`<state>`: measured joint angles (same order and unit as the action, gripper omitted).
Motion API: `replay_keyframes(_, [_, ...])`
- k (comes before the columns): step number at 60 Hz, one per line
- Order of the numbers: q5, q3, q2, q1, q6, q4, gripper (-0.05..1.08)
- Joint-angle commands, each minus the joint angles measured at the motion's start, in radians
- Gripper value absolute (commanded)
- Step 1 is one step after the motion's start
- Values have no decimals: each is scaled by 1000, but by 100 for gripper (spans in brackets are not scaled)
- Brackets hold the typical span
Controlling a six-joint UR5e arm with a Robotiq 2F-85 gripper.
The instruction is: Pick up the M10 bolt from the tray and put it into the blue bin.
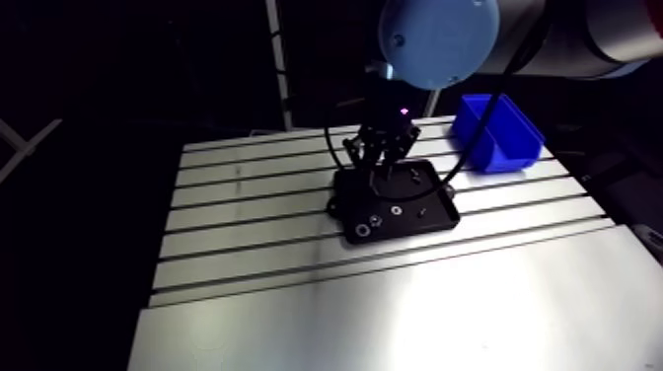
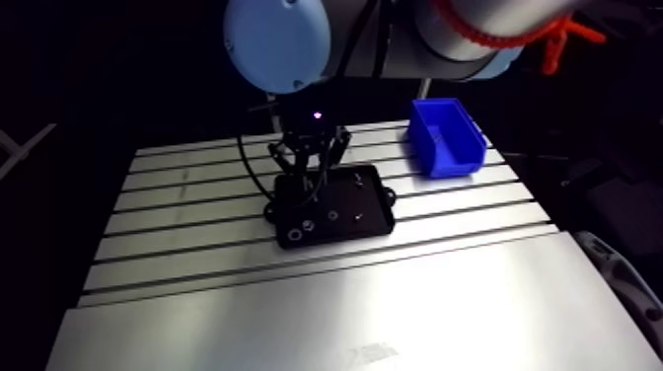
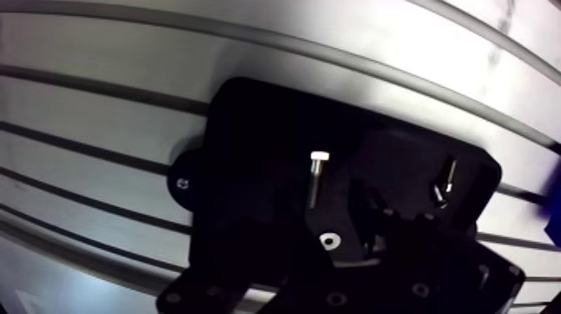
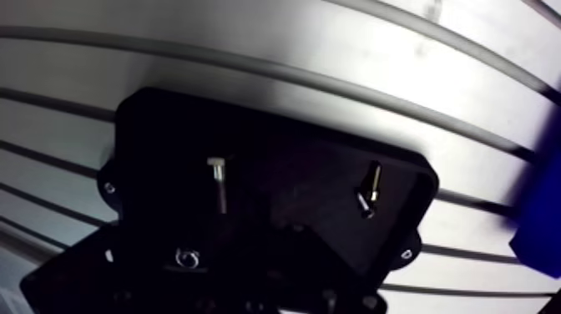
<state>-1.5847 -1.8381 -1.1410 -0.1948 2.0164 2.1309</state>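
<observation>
1. Hovering over the black tray (image 1: 434, 212) at frame centre, the gripper (image 1: 387, 158) could not be read as wide or narrow.
2. The M10 bolt (image 3: 315, 179) lay in the tray just ahead of the gripper, with its shank pointing back toward it.
3. The blue bin (image 1: 498, 128) stood upper right.

The blue bin (image 4: 543, 225) is cut by the wrist view's edge, the tray (image 4: 275, 142) partly hidden under the gripper (image 1: 383, 173), its small fasteners (image 1: 363, 232) unidentifiable in the arm view.

No legible text, label, brand, number or sign anywhere in either arm or wrist view.
</observation>
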Motion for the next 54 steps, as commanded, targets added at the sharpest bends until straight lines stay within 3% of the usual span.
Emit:
replay_keyframes(1, [2, -2, 2, 0, -4, 2, 57])
replay_keyframes(54, [9, -2, 28, 0, -24, 25, 61])
